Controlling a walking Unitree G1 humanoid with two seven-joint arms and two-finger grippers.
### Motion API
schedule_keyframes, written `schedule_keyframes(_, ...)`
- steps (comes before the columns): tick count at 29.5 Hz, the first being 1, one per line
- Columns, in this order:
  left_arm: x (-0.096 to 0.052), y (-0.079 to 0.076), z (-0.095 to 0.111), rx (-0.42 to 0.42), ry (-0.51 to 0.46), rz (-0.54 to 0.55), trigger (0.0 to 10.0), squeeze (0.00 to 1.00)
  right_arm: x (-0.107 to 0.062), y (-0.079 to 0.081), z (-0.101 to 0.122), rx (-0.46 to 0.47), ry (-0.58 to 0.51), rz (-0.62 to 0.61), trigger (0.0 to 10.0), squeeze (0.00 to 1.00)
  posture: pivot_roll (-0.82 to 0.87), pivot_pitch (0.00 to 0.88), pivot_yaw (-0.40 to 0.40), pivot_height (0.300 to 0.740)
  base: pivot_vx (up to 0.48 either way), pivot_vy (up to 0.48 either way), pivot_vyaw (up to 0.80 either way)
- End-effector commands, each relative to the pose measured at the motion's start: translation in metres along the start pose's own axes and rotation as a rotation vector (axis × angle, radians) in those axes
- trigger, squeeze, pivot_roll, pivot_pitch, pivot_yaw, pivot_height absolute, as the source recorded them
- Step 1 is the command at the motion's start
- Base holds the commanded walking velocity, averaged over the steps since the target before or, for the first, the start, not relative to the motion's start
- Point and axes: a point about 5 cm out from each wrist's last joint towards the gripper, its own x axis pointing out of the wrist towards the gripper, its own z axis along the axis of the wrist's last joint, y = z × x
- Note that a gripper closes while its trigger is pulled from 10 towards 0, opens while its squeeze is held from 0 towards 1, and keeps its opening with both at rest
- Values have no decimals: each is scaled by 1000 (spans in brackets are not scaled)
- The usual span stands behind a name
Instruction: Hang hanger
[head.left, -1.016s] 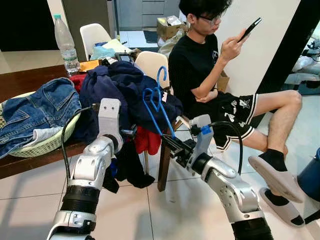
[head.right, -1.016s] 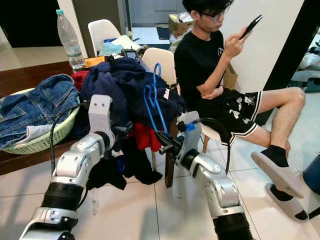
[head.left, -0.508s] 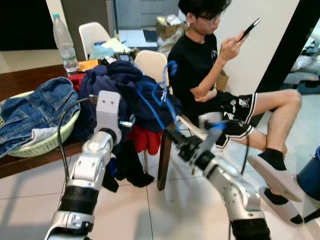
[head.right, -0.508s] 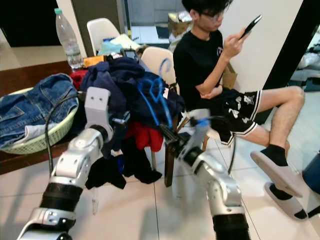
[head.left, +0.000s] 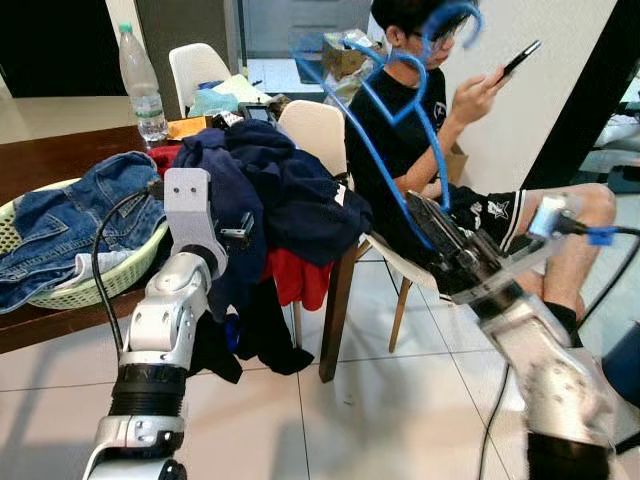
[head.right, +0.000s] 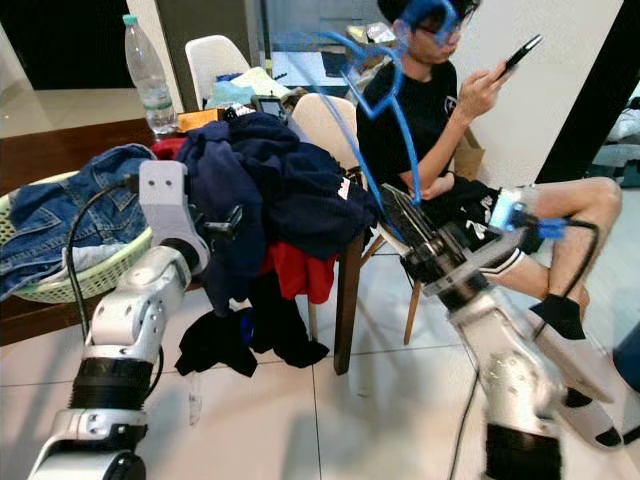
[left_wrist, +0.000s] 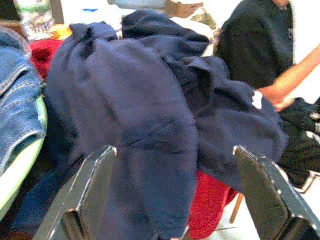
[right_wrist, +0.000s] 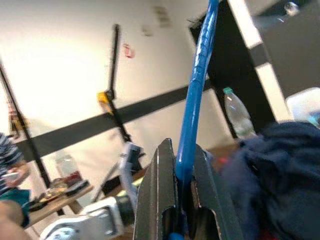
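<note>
So your right gripper (head.left: 432, 215) is clamped on the blue hanger (head.left: 385, 95), raised at upper center-right in front of the seated person (head.left: 420, 110). Your left gripper (left_wrist: 175, 192) is spread wide, facing the navy hoodie (head.left: 270, 190) heaped on the wooden table. Left side: dark wooden table (head.left: 60, 160), green basket (head.left: 100, 285) with jeans (head.left: 70, 220), water bottle (head.left: 138, 75). Floor's pale tile (head.left: 330, 420).

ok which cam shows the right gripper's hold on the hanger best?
Right wrist view: the two black fingers sit closed on the blue hanger bar, close up. The eye views show the right gripper raised, with the hanger's whole outline blurred before the seated person, contact too small to judge.
</note>
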Motion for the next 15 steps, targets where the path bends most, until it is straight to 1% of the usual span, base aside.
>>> schedule_keyframes(1, 0, -2, -5, -58, 33, -11, 10000, 0, -4, 12, 4, 9, 10, 99, 10000, 0, 107, 37, -17, 740, 0, 0, 0)
schedule_keyframes(2, 0, -2, -5, -58, 33, -11, 10000, 0, -4, 12, 4, 9, 10, 99, 10000, 0, 107, 37, -17, 740, 0, 0, 0)
schedule_keyframes(3, 1, -2, -9, -97, 53, -16, 10000, 0, -8, 22, 3, 35, 31, 173, 10000, 0, 105, 38, -13, 740, 0, 0, 0)
schedule_keyframes(5, 1, -2, -9, -97, 53, -16, 10000, 0, -8, 22, 3, 35, 31, 173, 10000, 0, 105, 38, -13, 740, 0, 0, 0)
schedule_keyframes(6, 1, -2, -10, -116, 62, -17, 10000, 0, -11, 30, -3, 61, 71, 221, 10000, 0, 105, 38, -11, 740, 0, 0, 0)
schedule_keyframes(7, 1, -2, -10, -116, 62, -17, 10000, 0, -11, 30, -3, 61, 71, 221, 10000, 0, 105, 38, -11, 740, 0, 0, 0)
schedule_keyframes(8, 2, -3, -11, -123, 67, -20, 10000, 0, -11, 36, -12, 95, 114, 256, 10000, 0, 105, 34, -8, 740, 0, 0, 0)
schedule_keyframes(10, 2, -3, -11, -123, 67, -20, 10000, 0, -11, 36, -12, 95, 114, 256, 10000, 0, 105, 34, -8, 740, 0, 0, 0)
schedule_keyframes(11, 2, -4, -12, -122, 71, -26, 10000, 0, -7, 44, -21, 120, 156, 293, 10000, 0, 104, 35, -7, 740, 0, 0, 0)
schedule_keyframes(15, 2, -4, -12, -122, 71, -26, 10000, 0, -7, 44, -21, 120, 156, 293, 10000, 0, 104, 35, -7, 740, 0, 0, 0)
